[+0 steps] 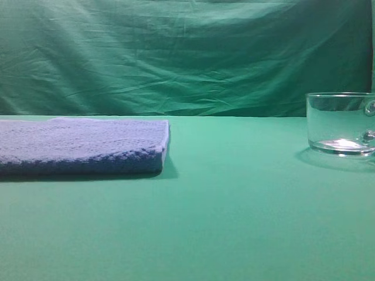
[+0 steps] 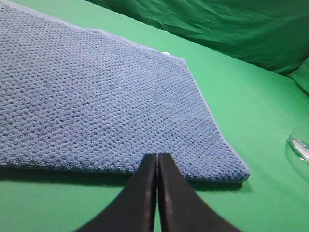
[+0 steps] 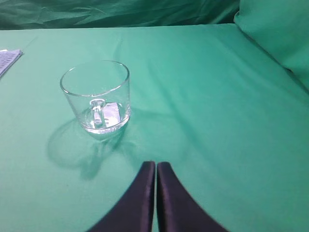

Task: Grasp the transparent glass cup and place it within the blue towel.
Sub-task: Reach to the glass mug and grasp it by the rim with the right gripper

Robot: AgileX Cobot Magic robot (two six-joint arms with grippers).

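The transparent glass cup (image 1: 341, 123) stands upright on the green table at the far right of the exterior view, cut by the frame edge. In the right wrist view the cup (image 3: 96, 95) stands ahead and to the left of my right gripper (image 3: 156, 165), its handle facing the camera. The right gripper is shut and empty, well short of the cup. The blue towel (image 1: 82, 145) lies flat at the left. In the left wrist view the towel (image 2: 96, 96) fills the upper left, and my left gripper (image 2: 158, 156) is shut and empty at its near edge.
A green cloth covers the table (image 1: 234, 222) and hangs as a backdrop (image 1: 187, 52). A raised green fold (image 3: 275, 34) sits at the right in the right wrist view. A sliver of the cup (image 2: 299, 145) shows at the right edge of the left wrist view.
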